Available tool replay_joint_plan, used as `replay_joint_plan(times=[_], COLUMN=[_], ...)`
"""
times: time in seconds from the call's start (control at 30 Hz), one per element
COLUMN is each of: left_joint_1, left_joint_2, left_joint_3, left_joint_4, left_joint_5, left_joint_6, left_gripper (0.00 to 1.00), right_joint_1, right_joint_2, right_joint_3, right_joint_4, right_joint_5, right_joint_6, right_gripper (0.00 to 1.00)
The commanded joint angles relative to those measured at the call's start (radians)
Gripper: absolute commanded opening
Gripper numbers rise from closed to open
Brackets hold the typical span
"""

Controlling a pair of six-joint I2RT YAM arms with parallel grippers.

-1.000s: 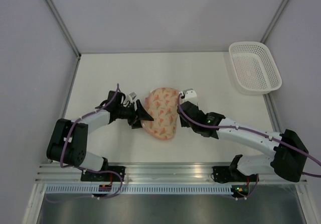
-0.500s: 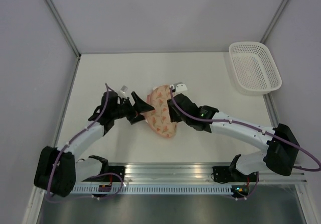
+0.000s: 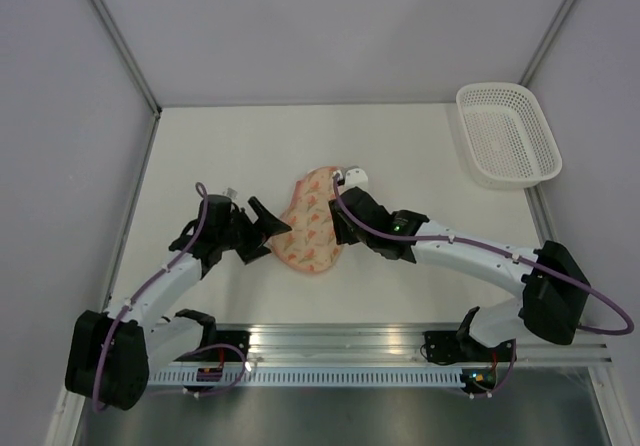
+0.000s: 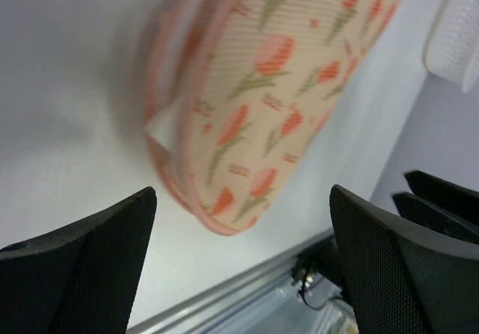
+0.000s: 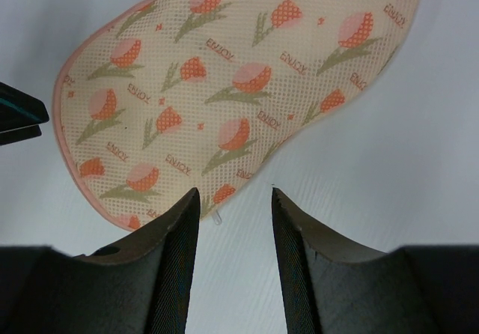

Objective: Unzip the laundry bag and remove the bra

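Robotics lab test cell; a white tabletop [image 3: 400, 146] is enclosed by plain grey wall panels [image 3: 330, 26] on aluminium posts [image 3: 115, 36]; an aluminium rail [image 3: 340, 342] along the near edge carries the left arm [image 3: 160, 286] and right arm [image 3: 480, 261] with exposed purple cabling; a white lattice basket [image 3: 505, 134] occupies the far right corner.

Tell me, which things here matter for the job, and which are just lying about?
In use: laundry bag, left gripper and right gripper, both open at it. No bra is visible.
Lying about: white lattice basket, at the table's far right corner.
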Motion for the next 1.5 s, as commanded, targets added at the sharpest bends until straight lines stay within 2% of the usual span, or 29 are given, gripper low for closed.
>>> replay_joint_plan(times=[0.0,0.1,0.2,0.23,0.3,0.33,0.43,0.53,0.67,0.8,1.03,1.1,1.2,1.27,1.33,1.47], left_joint_1=[0.010,0.009,0.009,0.009,0.009,0.009,0.004,-0.013,-0.027,-0.072,-0.246,-0.264,-0.281,-0.296,-0.321,-0.330], left_joint_2=[-0.076,-0.107,-0.130,-0.128,-0.086,-0.061,0.063,0.182,0.307,0.318,0.376,0.413,0.434,0.441,0.444,0.461], left_joint_3=[-0.044,-0.034,-0.012,-0.006,0.003,0.012,0.022,0.028,0.057,0.072,0.098,0.080,0.034,0.011,-0.010,-0.043], left_joint_4=[-0.045,-0.054,-0.050,-0.043,-0.017,-0.011,0.042,0.119,0.180,0.194,0.237,0.268,0.318,0.348,0.371,0.420], left_joint_5=[-0.221,-0.359,-0.463,-0.488,-0.491,-0.491,-0.473,-0.491,-0.482,-0.456,-0.394,-0.358,-0.304,-0.266,-0.264,-0.261], left_joint_6=[0.055,0.070,0.076,0.076,0.070,0.066,0.047,0.026,0.017,0.000,-0.071,-0.105,-0.144,-0.175,-0.187,-0.217], left_gripper=[0.99,0.95,0.76,0.56,0.27,0.04,0.02,0.02,0.02,0.02,0.02,0.02,0.02,0.02,0.02,0.02], right_joint_1=[0.003,0.003,0.004,0.003,0.004,0.004,0.004,0.003,0.004,0.003,0.004,0.001,0.000,-0.011,-0.023,-0.028], right_joint_2=[-0.035,-0.052,-0.061,-0.064,-0.072,-0.074,-0.083,-0.093,-0.124,-0.136,-0.083,-0.060,-0.051,-0.034,-0.008,0.115], right_joint_3=[0.010,-0.010,-0.022,-0.028,-0.033,-0.035,-0.041,-0.045,-0.058,-0.065,-0.035,-0.019,-0.012,-0.006,0.020,0.073], right_joint_4=[0.006,0.014,0.016,0.017,0.025,0.026,0.031,0.031,0.026,0.020,-0.003,-0.007,-0.001,0.009,0.009,0.044], right_joint_5=[0.019,0.021,0.021,0.015,0.009,0.009,-0.004,-0.007,0.001,0.018,0.065,0.079,0.087,0.079,0.039,-0.054], right_joint_6=[0.004,0.002,0.004,0.001,0.001,-0.003,-0.004,-0.006,-0.007,-0.003,0.020,0.028,0.034,0.039,0.040,0.045], right_gripper=[0.49,0.48,0.45,0.43,0.38,0.33,0.22,0.18,0.18,0.19,0.21,0.21,0.24,0.32,0.39,0.44])
